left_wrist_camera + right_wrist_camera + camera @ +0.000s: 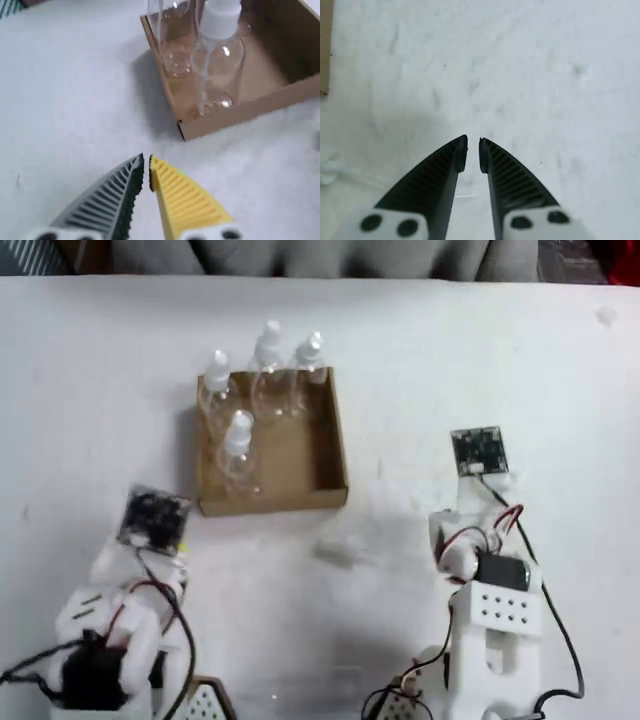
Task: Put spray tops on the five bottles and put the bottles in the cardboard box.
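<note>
The cardboard box [322, 445] lies open in the middle of the table, with several clear bottles standing in it, each with a white spray top. The nearest one [238, 450] stands by the box's front wall, and it is the bottle [218, 60] seen in the left wrist view. A small clear object [340, 550] lies on the table in front of the box; what it is I cannot tell. My left gripper [146, 167], with one grey and one yellow finger, is shut and empty just short of the box's front left corner. My right gripper [472, 150] is shut over bare table.
The left arm [120, 630] stands at the table's near left and the right arm [490, 610] at the near right. The box edge [325, 45] shows off to the side of the right gripper. The white table [480, 350] stretches around the box.
</note>
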